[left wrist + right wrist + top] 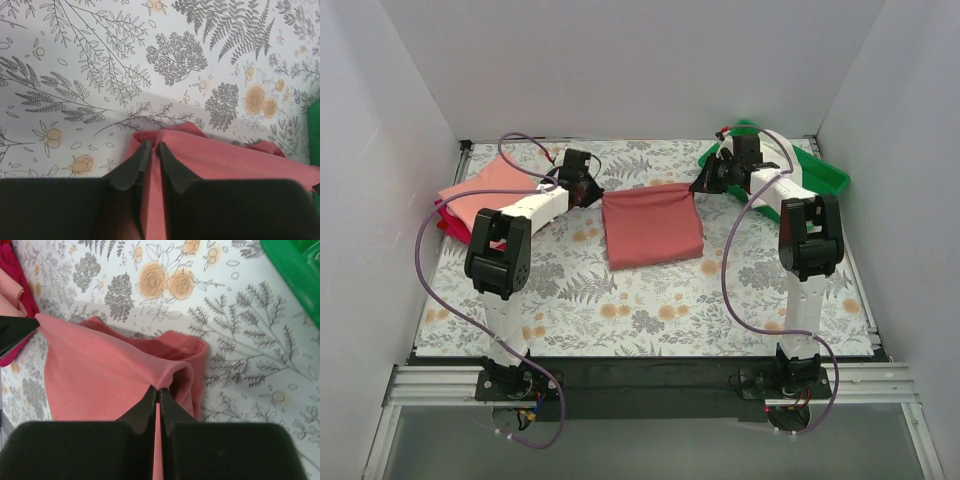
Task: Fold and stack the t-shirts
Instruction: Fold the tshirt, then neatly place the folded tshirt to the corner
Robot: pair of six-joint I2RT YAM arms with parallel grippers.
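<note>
The dusty brick-red t-shirt [652, 225] lies folded in the middle of the floral table. My left gripper [596, 192] is shut on its far left corner; in the left wrist view [151, 146] cloth [220, 160] runs between the fingers. My right gripper [704, 186] is shut on the far right corner; in the right wrist view [158, 391] the fingers pinch a raised fold of the shirt [100, 370]. A salmon-pink shirt [485, 185] lies on a crimson one [452, 226] at the far left. A cream-white shirt lies in the green tray.
A green plastic tray [820, 175] stands at the far right, behind my right arm; it also shows in the right wrist view [295, 275]. White walls close in the table on three sides.
</note>
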